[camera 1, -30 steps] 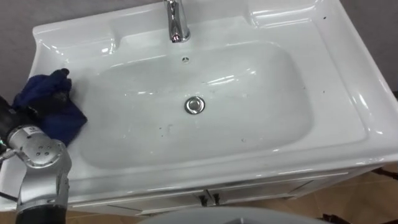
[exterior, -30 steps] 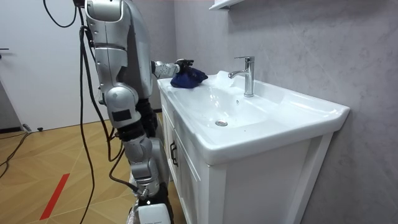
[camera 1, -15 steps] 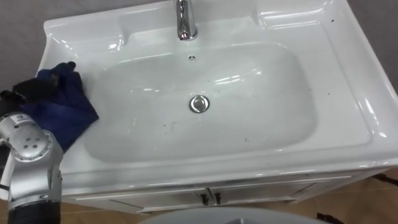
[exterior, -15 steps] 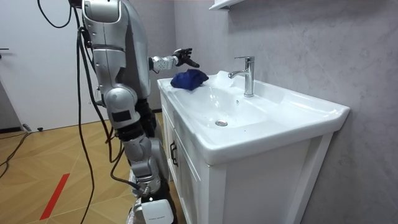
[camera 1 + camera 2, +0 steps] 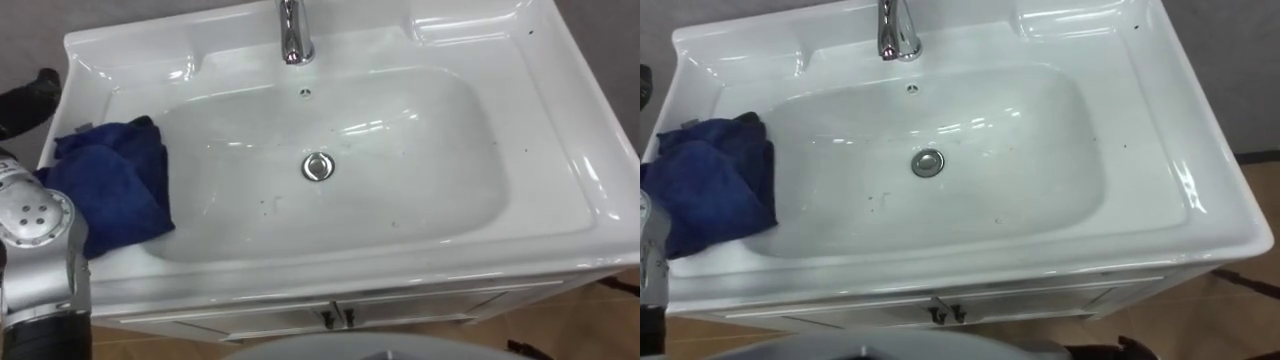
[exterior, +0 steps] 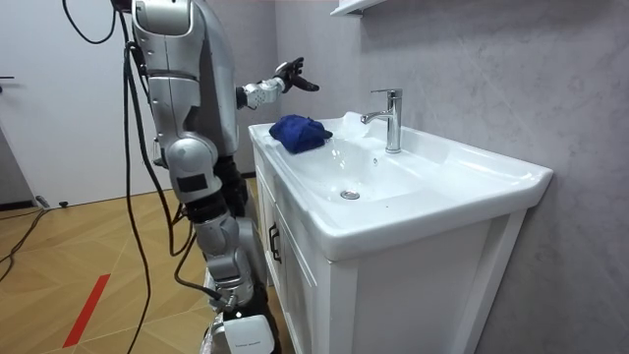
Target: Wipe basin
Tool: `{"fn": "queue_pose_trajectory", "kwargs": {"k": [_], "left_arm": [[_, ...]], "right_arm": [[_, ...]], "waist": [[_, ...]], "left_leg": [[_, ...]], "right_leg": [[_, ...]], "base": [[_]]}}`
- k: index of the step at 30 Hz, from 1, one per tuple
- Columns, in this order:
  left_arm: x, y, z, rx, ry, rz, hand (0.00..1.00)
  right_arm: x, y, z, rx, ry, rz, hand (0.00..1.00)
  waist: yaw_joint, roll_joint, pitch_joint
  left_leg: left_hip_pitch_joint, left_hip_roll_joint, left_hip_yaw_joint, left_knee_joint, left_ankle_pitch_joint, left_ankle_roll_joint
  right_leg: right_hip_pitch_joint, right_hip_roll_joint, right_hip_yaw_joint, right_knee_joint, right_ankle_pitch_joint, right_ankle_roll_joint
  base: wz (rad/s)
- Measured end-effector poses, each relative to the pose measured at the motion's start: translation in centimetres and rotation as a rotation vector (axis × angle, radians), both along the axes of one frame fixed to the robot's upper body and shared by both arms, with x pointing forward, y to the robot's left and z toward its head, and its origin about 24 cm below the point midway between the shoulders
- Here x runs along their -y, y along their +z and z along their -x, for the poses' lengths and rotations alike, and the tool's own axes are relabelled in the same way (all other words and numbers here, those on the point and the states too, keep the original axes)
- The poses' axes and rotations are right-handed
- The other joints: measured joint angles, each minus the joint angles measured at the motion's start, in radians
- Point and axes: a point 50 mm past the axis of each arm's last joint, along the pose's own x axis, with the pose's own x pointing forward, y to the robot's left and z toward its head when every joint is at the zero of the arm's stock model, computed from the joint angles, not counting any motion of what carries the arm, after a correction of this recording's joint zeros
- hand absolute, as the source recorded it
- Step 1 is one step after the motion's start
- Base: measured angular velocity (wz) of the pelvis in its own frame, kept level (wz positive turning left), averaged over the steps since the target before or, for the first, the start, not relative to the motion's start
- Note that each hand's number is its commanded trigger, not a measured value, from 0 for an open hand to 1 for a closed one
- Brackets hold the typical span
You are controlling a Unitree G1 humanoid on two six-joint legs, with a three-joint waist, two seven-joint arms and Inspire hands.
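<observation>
A tap (image 5: 292, 35) stands at the far edge of the basin (image 5: 565, 150), with a drain (image 5: 318, 166) in the middle of the bowl. The blue cloth (image 5: 105, 195) lies on the left rim. The left hand (image 6: 292, 77) hovers above it, fingers spread, holding nothing.

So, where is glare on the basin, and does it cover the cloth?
Left eye view: white glare streaks on the basin bowl, on the faucet side of the drain, and along the right rim; the blue cloth on the left edge has none. Room view: the faucet gleams.
</observation>
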Motion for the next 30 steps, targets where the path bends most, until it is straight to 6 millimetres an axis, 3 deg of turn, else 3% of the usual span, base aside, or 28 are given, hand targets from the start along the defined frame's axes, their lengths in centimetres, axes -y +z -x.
{"fn": "queue_pose_trajectory", "kwargs": {"k": [8, 14, 18, 21, 23, 26, 30], "left_arm": [[-0.4, 0.3, 0.3, 0.014, 0.036, -0.021, 0.00], [-2.8, 0.2, 1.7, 0.008, 0.148, -0.028, 0.00], [-4.6, -2.3, 4.4, -0.120, 0.233, 0.001, 0.00], [-6.0, -3.1, 5.8, -0.136, 0.315, 0.048, 0.00], [-6.8, -3.6, 7.0, -0.141, 0.381, 0.077, 0.00], [-7.6, -5.0, 9.2, -0.209, 0.448, 0.105, 0.00], [-8.0, -8.2, 12.9, -0.349, 0.534, 0.195, 0.00]], "right_arm": [[0.2, 0.1, 0.1, 0.000, 0.003, -0.003, 0.00], [0.8, 0.2, 0.8, -0.011, 0.002, 0.007, 0.00], [1.4, 0.4, 1.7, -0.035, -0.003, 0.029, 0.00], [1.4, 0.4, 1.6, -0.037, 0.001, 0.033, 0.00], [1.6, 0.5, 1.3, -0.028, 0.008, 0.038, 0.00], [1.6, 0.5, 1.2, -0.035, 0.031, 0.043, 0.00], [2.1, 0.7, 1.9, -0.059, 0.034, 0.049, 0.00]], "waist": [[0.005, 0.002, 0.0011], [0.046, 0.006, -0.0013], [0.090, 0.010, -0.0062], [0.140, 0.007, -0.0080], [0.143, 0.005, -0.0118], [0.176, 0.012, -0.0115], [0.195, 0.011, -0.0122]], "left_leg": [[-0.004, -0.001, -0.004, -0.001, 0.000, 0.000], [-0.007, -0.006, -0.011, 0.001, 0.000, 0.000], [-0.009, -0.019, -0.033, 0.001, 0.000, 0.000], [-0.014, -0.023, -0.039, 0.002, 0.000, 0.000], [-0.018, -0.031, -0.056, 0.002, 0.000, 0.001], [-0.022, -0.037, -0.061, 0.005, -0.001, 0.003], [-0.030, -0.047, -0.074, 0.018, -0.001, 0.006]], "right_leg": [[0.000, -0.002, -0.003, 0.001, -0.001, 0.001], [0.001, -0.007, -0.016, 0.002, -0.002, 0.004], [0.000, -0.013, -0.025, 0.001, -0.008, 0.014], [0.002, -0.019, -0.041, 0.000, -0.010, 0.017], [0.006, -0.025, -0.058, 0.000, -0.014, 0.023], [0.009, -0.031, -0.065, 0.000, -0.016, 0.028], [0.012, -0.042, -0.085, 0.002, -0.021, 0.034]], "base": [[0.00], [0.00], [0.10], [0.18], [0.30], [0.11], [0.13]]}}
